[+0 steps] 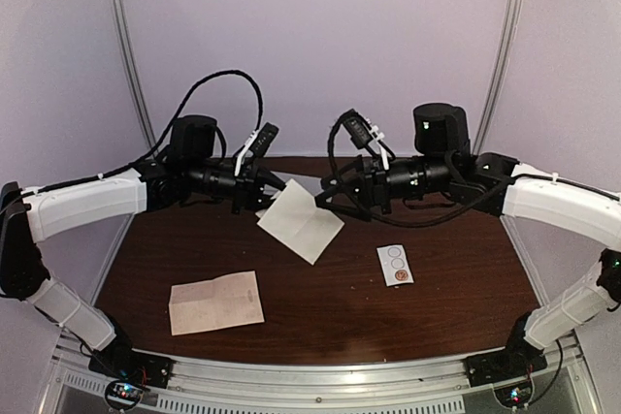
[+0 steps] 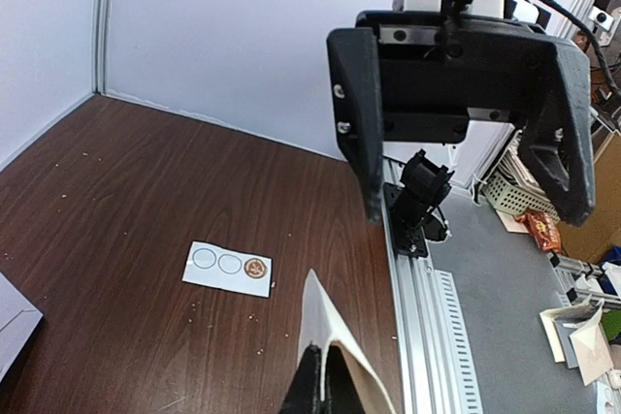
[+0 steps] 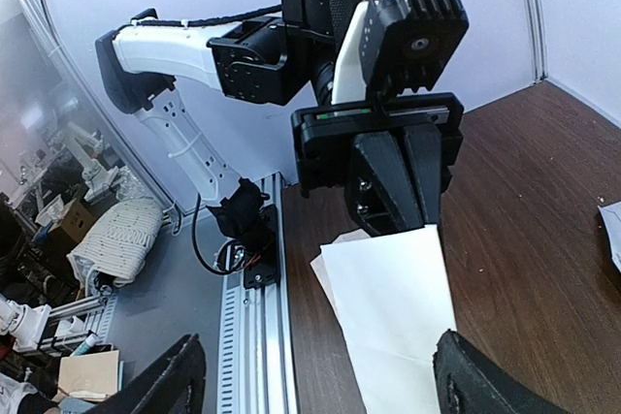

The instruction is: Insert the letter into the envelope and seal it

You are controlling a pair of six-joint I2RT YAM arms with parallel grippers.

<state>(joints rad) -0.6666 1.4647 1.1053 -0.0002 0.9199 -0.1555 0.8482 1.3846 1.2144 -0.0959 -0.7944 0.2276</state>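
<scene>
Aloft, envelope (image 1: 301, 222) in left tool (image 1: 266, 203), circle-printed sticker strip (image 1: 395, 265) nearby

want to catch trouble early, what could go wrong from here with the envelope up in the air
1. The envelope hangs over the table from the left gripper alone, pinched at one edge. The right gripper is open beside it, so it may sag or twist.
2. The letter lies flat near the front edge; grabbing it could push it off.
3. The sticker strip lies near the right gripper and could get brushed.
</scene>
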